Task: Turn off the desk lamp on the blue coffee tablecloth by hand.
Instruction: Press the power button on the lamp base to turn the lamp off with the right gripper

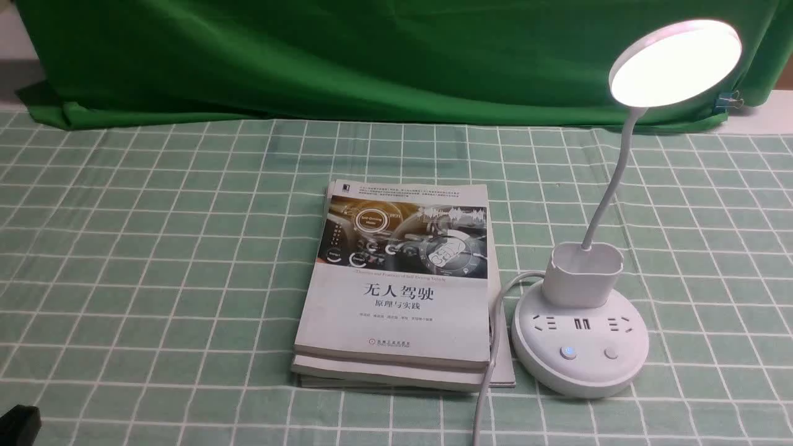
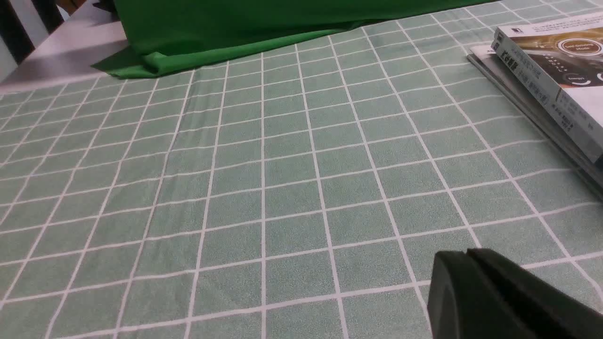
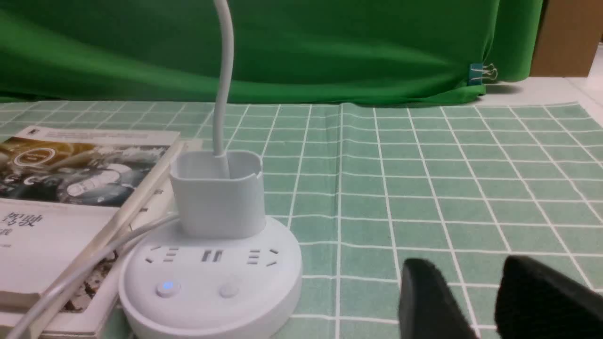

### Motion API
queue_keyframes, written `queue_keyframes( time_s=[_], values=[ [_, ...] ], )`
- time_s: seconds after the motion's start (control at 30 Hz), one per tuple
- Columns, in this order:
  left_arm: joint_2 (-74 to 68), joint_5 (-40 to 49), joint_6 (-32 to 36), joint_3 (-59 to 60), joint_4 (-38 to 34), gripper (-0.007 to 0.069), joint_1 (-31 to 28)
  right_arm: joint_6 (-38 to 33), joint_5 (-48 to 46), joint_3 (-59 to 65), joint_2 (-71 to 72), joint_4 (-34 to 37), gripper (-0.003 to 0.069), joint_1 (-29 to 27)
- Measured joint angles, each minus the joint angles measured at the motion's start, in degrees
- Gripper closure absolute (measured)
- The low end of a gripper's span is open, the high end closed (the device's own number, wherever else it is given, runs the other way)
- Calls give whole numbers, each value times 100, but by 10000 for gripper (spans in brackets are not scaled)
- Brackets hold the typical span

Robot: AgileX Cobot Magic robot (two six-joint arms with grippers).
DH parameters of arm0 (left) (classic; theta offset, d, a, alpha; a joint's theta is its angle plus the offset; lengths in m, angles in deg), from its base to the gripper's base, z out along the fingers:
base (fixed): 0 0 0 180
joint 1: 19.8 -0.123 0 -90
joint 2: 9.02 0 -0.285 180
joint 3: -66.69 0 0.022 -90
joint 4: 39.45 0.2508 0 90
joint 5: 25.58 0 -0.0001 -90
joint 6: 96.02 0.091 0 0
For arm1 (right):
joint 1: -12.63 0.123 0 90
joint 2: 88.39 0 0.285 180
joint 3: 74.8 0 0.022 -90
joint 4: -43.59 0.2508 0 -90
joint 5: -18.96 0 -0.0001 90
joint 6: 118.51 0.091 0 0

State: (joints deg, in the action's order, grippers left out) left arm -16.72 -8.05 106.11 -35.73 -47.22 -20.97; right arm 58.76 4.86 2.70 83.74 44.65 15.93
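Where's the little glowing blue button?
Front view, right side: the glowing blue button sits on the white round lamp base, beside a plain white button, near stacked books.

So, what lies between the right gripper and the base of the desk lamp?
Only bare tablecloth: in the right wrist view, nothing stands between the right gripper and the base of the desk lamp.

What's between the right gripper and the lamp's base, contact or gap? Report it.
Apart. The right wrist view shows bare checked tablecloth between the right gripper and the desk lamp's round base.
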Motion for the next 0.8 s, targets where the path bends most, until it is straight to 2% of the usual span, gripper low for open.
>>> queue_keyframes(
  time_s=[0.63, 0.73, 0.8],
  values=[
    [0, 0, 0, 0, 0, 624, 0, 0, 12, 0, 0, 0, 419, 0],
    [0, 0, 0, 0, 0, 624, 0, 21, 215, 0, 0, 33, 419, 0],
    [0, 0, 0, 0, 0, 624, 0, 334, 608, 0, 0, 274, 419, 0]
  ],
)
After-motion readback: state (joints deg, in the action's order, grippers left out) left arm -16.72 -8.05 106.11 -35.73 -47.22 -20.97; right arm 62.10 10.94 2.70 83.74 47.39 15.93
